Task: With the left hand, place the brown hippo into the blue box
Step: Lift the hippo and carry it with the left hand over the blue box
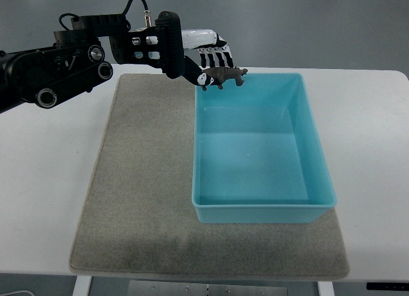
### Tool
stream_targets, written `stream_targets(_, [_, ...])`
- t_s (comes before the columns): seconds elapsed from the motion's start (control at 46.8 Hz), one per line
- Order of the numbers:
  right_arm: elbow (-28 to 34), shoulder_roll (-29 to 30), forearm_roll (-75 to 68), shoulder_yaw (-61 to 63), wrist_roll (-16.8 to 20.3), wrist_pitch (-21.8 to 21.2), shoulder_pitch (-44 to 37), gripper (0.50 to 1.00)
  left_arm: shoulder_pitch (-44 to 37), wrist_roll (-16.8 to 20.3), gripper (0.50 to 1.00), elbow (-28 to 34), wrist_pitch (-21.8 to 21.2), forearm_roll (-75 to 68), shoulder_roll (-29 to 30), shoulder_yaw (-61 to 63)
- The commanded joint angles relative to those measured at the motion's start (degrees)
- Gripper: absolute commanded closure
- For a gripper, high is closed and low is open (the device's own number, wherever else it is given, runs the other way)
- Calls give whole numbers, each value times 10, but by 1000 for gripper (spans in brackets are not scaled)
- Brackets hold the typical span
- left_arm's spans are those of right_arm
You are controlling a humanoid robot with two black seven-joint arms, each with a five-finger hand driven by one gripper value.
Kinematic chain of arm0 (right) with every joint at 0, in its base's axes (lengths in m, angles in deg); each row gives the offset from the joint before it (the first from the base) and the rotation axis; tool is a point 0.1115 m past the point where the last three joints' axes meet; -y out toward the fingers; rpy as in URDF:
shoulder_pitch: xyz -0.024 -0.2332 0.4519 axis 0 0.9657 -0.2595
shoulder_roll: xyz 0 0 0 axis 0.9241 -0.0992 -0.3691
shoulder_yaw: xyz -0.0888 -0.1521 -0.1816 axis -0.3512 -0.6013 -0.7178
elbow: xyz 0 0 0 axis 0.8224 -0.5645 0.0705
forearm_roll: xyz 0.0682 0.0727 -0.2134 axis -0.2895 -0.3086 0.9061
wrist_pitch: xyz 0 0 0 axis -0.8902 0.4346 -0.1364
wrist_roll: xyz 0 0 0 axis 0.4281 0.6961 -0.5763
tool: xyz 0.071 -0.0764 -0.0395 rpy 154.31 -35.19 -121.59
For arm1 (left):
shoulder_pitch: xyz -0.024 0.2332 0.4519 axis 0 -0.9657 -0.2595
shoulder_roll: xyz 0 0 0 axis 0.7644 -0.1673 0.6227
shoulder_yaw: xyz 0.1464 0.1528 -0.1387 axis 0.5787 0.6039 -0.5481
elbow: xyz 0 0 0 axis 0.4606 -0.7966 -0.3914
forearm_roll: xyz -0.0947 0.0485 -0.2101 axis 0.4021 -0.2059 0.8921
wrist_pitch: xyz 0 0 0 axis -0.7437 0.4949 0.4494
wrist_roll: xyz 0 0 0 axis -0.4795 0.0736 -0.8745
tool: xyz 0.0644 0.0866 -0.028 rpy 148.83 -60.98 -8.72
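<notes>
Gripping the brown hippo (222,77) between its fingertips, the left hand (206,61) is reaching in from the picture's left side and hanging over the far left corner of the blue box (263,210). The toy is lying roughly level, its long axis running left to right along the box's far wall, with one end pointing toward the box's middle. It is sitting right at the far rim; whether it is fully inside the rim line cannot be told from this steep view. The box itself is resting on a grey mat (140,181) on the white table (45,181), and its floor is showing nothing inside. The coming release is judged to depend on the hippo being clear of that far wall, since a drop on the rim could tip the toy outward onto the mat. The right arm is not showing. No readable brand, label or writing is appearing on the toy, the box or the arm.
</notes>
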Motion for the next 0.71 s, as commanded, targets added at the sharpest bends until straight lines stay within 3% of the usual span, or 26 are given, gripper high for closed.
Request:
stream_targets(0.0, [0,0,0,0,0,0,0,564,-2,0,1000,1,0,1,-11,-1])
stream_targets(0.684, [0,0,0,0,0,0,0,564,-39,0,1000,8,0,0,-42,5])
